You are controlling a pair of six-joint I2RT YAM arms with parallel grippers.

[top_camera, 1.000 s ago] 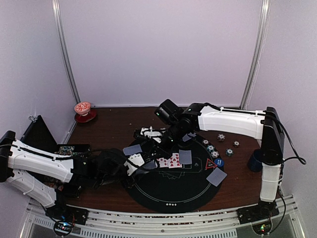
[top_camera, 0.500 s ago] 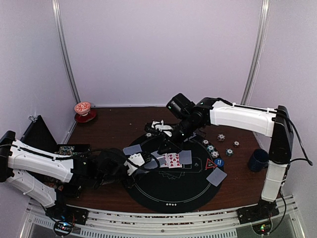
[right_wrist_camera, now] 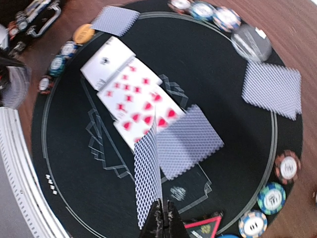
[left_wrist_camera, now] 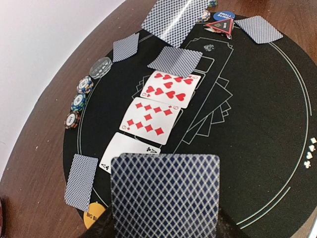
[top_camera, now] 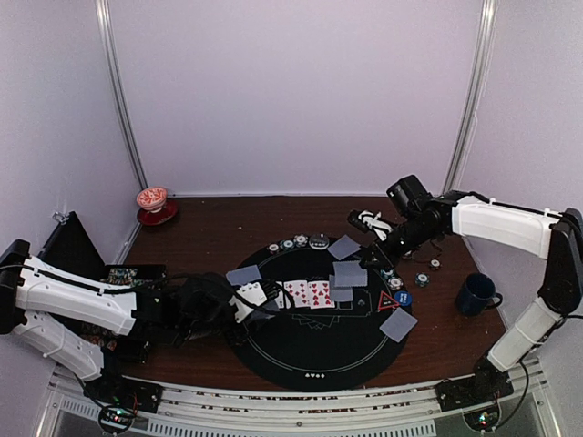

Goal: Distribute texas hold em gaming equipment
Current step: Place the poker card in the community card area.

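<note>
My left gripper [left_wrist_camera: 166,229] is shut on a face-down deck of grey-blue-backed cards [left_wrist_camera: 166,196], low over the near left of the round black mat [top_camera: 314,355]; the deck hides its fingers. In front of it lie three face-up cards [left_wrist_camera: 148,123] in a row, then a face-down card [left_wrist_camera: 181,60]. My right gripper [right_wrist_camera: 161,220] is shut on one card [right_wrist_camera: 148,178], held edge-on above the mat's right half [top_camera: 350,273]. Striped chips [left_wrist_camera: 79,101] and a grey button [left_wrist_camera: 101,66] line the far rim. The red triangle marker [left_wrist_camera: 220,27] and blue button [left_wrist_camera: 223,15] lie at the right, an orange button [left_wrist_camera: 94,215] beside the deck.
A dark blue mug [top_camera: 475,293] stands on the wooden table right of the mat, with loose chips [top_camera: 422,279] close by. A red-and-white cup on a saucer [top_camera: 153,202] sits at the back left. A black open case [top_camera: 127,273] lies beside my left arm.
My right arm has swung from the deck at the mat's left over to the right side, carrying one card. The left arm and deck have stayed put.
</note>
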